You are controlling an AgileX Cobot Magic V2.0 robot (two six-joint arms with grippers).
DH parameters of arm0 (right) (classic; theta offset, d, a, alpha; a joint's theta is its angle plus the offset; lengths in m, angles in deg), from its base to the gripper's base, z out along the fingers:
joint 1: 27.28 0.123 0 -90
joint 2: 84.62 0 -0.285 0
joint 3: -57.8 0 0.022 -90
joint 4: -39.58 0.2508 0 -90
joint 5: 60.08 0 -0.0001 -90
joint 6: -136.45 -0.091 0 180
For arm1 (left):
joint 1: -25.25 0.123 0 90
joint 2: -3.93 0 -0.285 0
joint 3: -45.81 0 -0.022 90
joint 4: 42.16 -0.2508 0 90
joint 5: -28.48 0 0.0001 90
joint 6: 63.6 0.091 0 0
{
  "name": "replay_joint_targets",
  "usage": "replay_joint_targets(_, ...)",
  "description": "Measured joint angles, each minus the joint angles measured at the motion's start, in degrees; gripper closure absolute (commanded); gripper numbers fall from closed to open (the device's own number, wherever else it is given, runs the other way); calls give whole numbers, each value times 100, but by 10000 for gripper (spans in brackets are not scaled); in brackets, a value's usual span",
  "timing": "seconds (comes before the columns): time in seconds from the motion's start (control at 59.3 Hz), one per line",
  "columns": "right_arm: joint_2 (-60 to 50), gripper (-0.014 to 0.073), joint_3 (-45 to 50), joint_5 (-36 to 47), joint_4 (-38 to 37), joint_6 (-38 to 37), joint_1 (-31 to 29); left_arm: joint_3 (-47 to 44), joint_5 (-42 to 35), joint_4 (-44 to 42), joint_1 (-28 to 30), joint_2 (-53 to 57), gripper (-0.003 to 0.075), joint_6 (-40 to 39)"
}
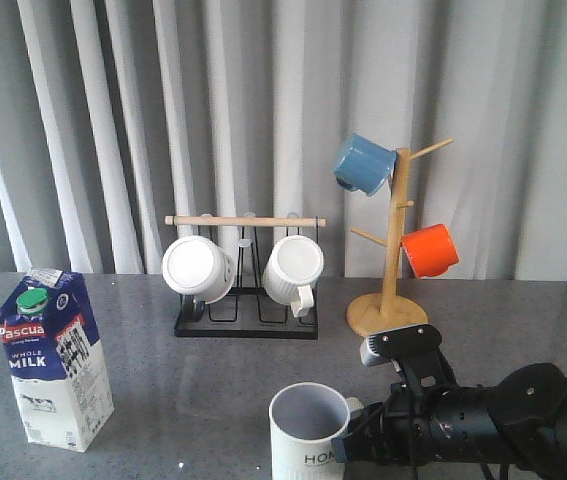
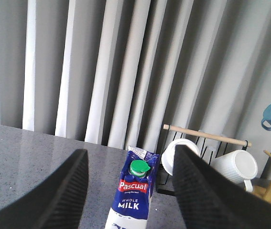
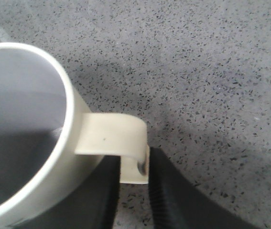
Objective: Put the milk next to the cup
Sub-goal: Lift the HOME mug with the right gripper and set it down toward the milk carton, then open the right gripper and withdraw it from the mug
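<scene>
The milk (image 1: 53, 360) stands upright at the table's front left, a blue and white carton with a green cap. In the left wrist view the milk (image 2: 134, 191) shows between my left gripper's (image 2: 130, 155) part-open jaws, some way beyond them. The left gripper is out of the front view. The cup (image 1: 308, 428), off-white with "HOME" lettering, stands upright at the front centre. My right gripper (image 1: 355, 440) is just right of it. In the right wrist view the right gripper (image 3: 134, 191) is opening at the squared handle (image 3: 125, 138) of the cup (image 3: 54, 167).
A black wire rack (image 1: 246, 322) with a wooden bar holds two white ribbed mugs (image 1: 198, 268) at the back centre. A wooden mug tree (image 1: 391, 300) with a blue mug (image 1: 363, 163) and an orange mug (image 1: 430, 250) stands to its right. Grey curtains hang behind.
</scene>
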Motion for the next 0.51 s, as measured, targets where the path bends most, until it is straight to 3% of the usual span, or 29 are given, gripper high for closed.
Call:
replay_joint_targets(0.152, -43, 153, 0, -23, -143, -240, 0, 0, 17, 0, 0, 0, 329, 0)
replay_joint_targets(0.337, -443, 155, 0, -354, -796, -760, 0, 0, 48, 0, 0, 0, 329, 0)
replay_joint_targets(0.506, -1127, 181, 0, -972, -1878, -1749, 0, 0, 55, 0, 0, 0, 329, 0)
